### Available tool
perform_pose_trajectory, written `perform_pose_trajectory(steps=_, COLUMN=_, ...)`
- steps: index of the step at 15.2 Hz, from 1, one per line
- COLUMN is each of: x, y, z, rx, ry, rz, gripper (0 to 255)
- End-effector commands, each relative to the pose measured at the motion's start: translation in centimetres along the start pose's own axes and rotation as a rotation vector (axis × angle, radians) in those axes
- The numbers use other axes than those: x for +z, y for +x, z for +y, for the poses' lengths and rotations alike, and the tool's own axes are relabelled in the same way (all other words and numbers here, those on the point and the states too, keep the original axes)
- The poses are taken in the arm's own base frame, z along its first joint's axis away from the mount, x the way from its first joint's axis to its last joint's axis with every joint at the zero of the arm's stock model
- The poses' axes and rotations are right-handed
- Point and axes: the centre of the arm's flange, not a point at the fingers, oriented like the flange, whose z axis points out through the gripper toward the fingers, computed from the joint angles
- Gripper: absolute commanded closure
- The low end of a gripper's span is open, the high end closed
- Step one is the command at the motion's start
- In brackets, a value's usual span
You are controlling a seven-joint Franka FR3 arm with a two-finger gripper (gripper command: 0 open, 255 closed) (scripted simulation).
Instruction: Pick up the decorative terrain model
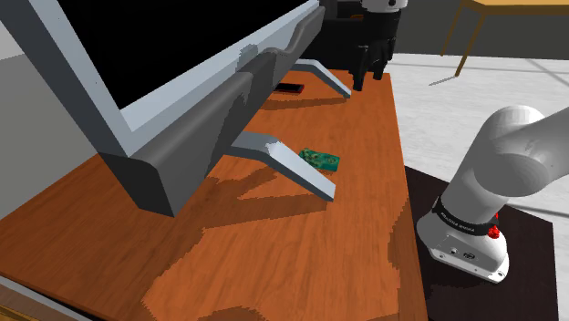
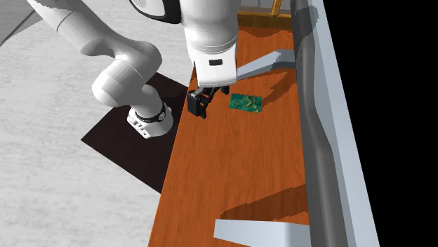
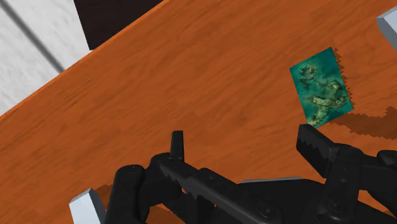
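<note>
**Needs a sideways shift before you grab**

Shoulder view: the flat green rectangular terrain model (image 1: 321, 160) lies on the brown wooden table (image 1: 365, 237), just beside a grey stand foot (image 1: 301, 169).

Second exterior view: it's near your black two-finger gripper (image 2: 198, 105), toward that view's right.

Wrist view: fingers spread apart, holding nothing. The model sits just outside one fingertip (image 3: 313, 141), with its long axis crossing the closing line.

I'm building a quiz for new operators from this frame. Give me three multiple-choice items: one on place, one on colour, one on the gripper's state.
1. The terrain model lies: A on the floor; B on the table by a grey foot; C on a shelf.
2. Its colour: A red; B white; C green.
3. The gripper is: A open; B shut on the model; C shut on nothing.
Key: B, it lies flat on the wood; C, green top; A, the fingers stand apart.
</note>
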Motion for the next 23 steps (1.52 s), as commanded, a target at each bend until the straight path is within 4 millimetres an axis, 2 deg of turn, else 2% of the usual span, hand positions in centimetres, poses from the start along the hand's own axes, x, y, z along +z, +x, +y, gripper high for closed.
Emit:
perform_pose_trajectory(steps=1, x=0.0, y=0.0, z=0.0, rx=0.000, ry=0.000, rz=0.000, gripper=0)
perform_pose_trajectory(steps=5, x=2.6, y=-1.0, z=-3.7, rx=0.316, ry=0.026, rz=-0.055, gripper=0)
perform_pose_trajectory(steps=9, x=5.1, y=-0.8, z=-7.6, rx=0.632, ry=0.053, rz=-0.109, gripper=0)
perform_pose_trajectory(steps=13, x=7.6, y=0.4, z=-11.4, rx=0.948, ry=0.079, rz=-0.164, gripper=0)
perform_pose_trajectory(steps=17, x=10.0, y=2.6, z=-14.7, rx=1.264, ry=0.105, rz=-0.218, gripper=0)
perform_pose_trajectory(steps=20, x=11.8, y=4.7, z=-16.6, rx=1.494, ry=0.124, rz=-0.258, gripper=0)
perform_pose_trajectory(steps=23, x=13.4, y=4.7, z=-16.6, rx=1.494, ry=0.124, rz=-0.258, gripper=0)
